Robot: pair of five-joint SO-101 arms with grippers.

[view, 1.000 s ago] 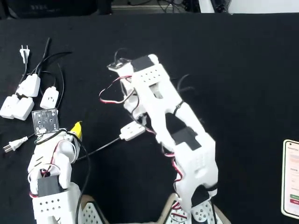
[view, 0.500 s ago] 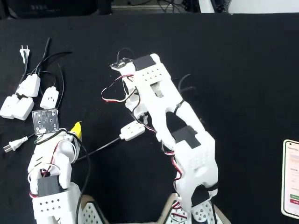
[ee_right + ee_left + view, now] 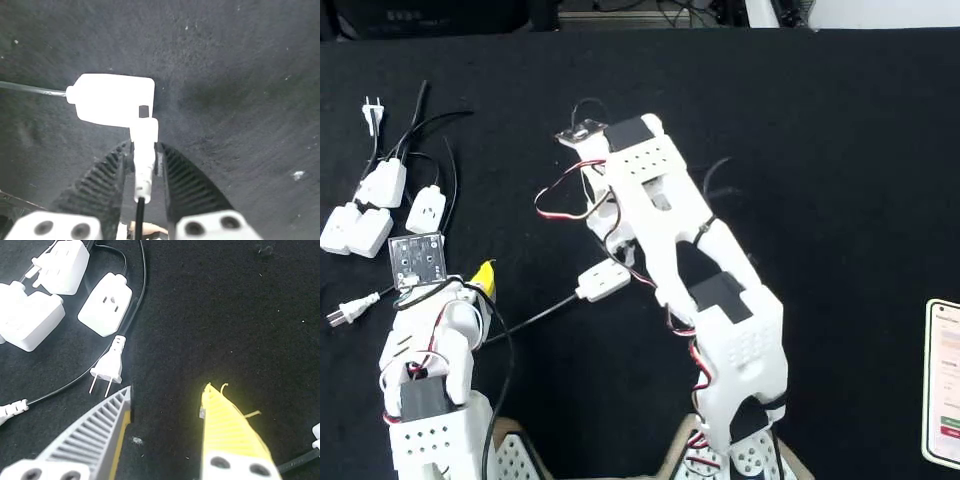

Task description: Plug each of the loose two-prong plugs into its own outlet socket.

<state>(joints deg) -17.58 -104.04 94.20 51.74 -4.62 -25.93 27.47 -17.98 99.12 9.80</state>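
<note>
Gripping a white plug (image 3: pixel 144 131) between its ribbed jaws, the right tool (image 3: pixel 144 148) is closed down to the plug's width. It holds the plug nose-first against the side of a white outlet socket (image 3: pixel 112 100), which lies near the middle of the black surface (image 3: pixel 840 150). No prongs show between the two bodies, so the plug looks seated or nearly so (how deep, I cannot tell). The socket's cable (image 3: pixel 30 89) runs off to one side, and nothing pins the socket down.

The left tool (image 3: pixel 167 389) hangs wide open and empty above the surface. A loose plug (image 3: pixel 107 371) lies just beside its grey finger, prongs pointing toward the tool. A free socket (image 3: pixel 105 304) lies just past it, with more white socket blocks (image 3: pixel 30 322) close together nearby.

The main risk, as I judge it, sits with the right arm. The socket is light and unanchored, so any further push may slide it across the cloth instead of driving the prongs home. Backing away with the jaws closed would drag the pair along or pull the plug out again. Opening too early, on a half-seated plug, could let it tip free.

On the left, the loose plug lies flat with thin prongs leading. A low or skewed grasp could catch prongs or cord instead of the body, and the cable looping past the free socket could tug that socket out of line.
</note>
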